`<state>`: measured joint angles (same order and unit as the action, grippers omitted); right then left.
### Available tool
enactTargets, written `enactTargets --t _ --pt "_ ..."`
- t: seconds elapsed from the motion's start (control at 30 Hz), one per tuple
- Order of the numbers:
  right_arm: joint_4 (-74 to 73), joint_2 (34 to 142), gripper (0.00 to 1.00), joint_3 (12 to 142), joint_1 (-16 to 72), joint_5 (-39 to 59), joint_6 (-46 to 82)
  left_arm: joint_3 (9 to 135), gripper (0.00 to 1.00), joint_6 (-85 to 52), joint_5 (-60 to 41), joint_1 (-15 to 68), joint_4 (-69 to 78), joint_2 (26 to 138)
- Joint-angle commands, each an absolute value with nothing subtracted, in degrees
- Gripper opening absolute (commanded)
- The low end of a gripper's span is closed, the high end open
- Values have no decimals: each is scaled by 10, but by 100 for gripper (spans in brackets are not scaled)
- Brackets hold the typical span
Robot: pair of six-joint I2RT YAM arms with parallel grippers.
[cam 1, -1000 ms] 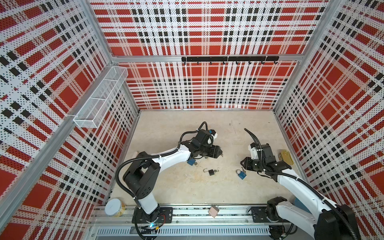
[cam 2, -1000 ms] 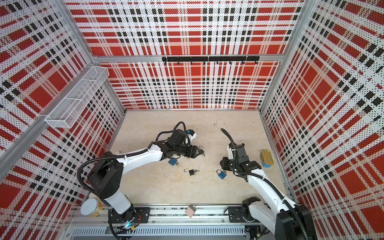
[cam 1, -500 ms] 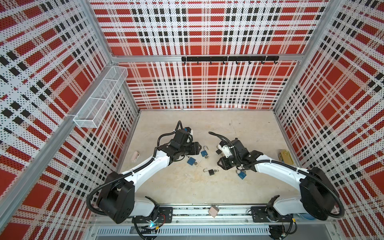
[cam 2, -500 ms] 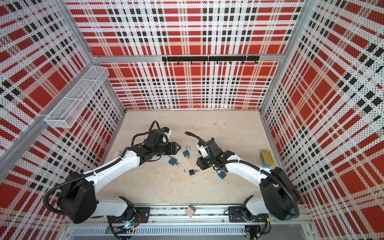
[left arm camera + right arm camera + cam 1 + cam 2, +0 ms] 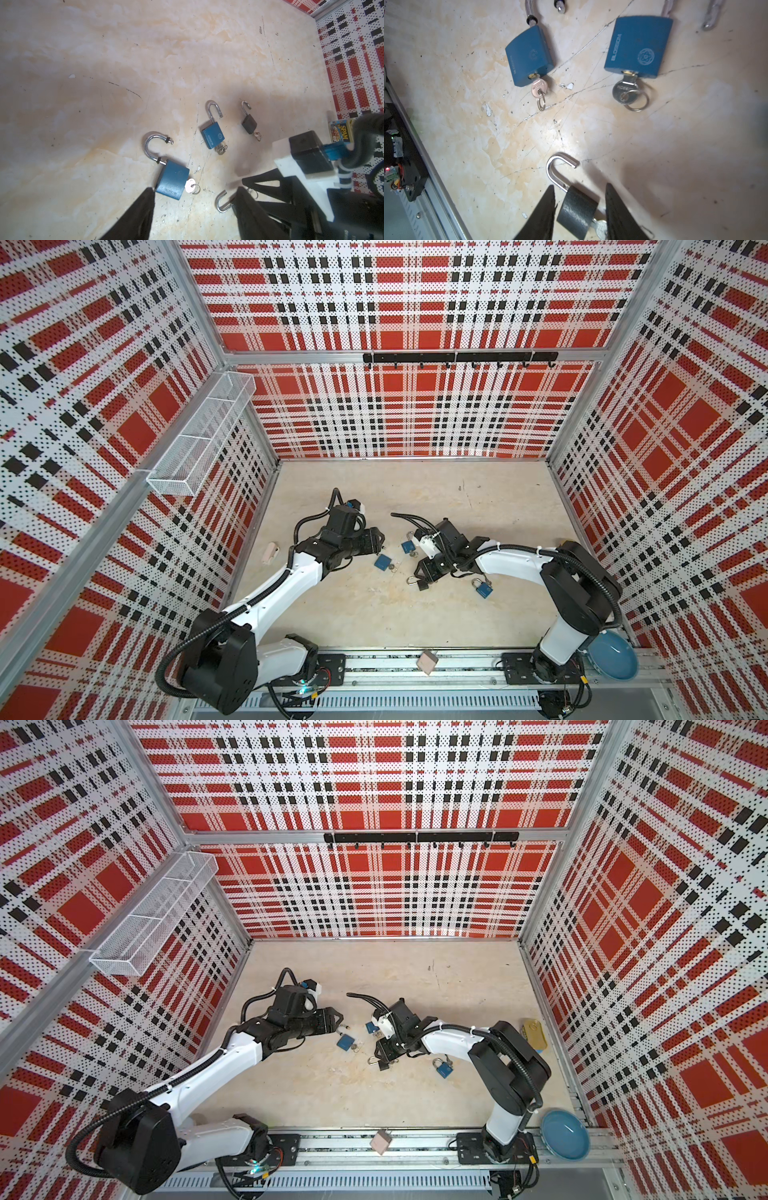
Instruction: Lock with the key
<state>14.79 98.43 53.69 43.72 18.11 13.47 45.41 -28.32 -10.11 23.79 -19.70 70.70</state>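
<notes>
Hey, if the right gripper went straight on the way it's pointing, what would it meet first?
The black padlock: it lies between the right gripper's open fingers, shackle pointing ahead. Depth is unclear, so the tabletop might come just as soon.

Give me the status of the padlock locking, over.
Left gripper open, empty. Right gripper open, straddling black padlock; shackle open, key inserted. Blue padlocks lie apart, nothing blocking.

Robot lab cell: perforated plaid walls (image 5: 415,414), aluminium frame (image 5: 291,358), mounting rail (image 5: 457,664).
</notes>
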Motion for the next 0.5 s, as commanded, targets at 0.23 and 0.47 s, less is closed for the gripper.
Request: enactTargets --t 0.23,0.47 --pt "122 995 41 535 460 196 141 442 65 -281 -111 229 -191 700" --pt "121 988 42 518 465 191 146 439 65 -282 -114 229 -188 702"
